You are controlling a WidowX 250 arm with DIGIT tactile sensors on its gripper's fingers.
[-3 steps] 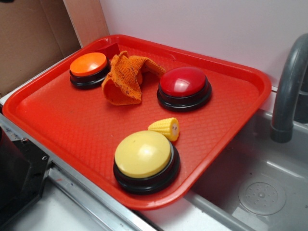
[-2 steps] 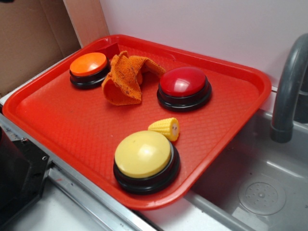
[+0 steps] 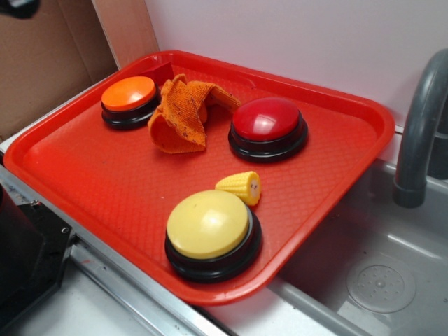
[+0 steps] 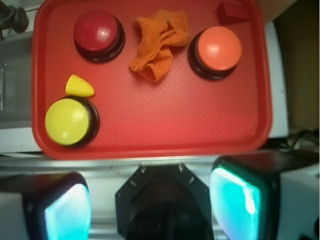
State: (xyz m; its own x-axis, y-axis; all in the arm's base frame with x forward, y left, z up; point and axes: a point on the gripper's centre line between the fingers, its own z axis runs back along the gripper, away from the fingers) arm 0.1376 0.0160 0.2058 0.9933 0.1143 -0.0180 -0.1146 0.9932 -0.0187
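High above the tray (image 4: 150,120), end effector (image 4: 150,206) gapes.

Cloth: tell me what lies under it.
The crumpled cloth lies on the red tray, whose textured floor shows all around it. Its folds cover the patch beneath, so anything small tucked under there cannot be seen.

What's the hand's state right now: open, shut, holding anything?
Hand: open, fingers wide apart, holding nothing; it touches nothing on the red tray.
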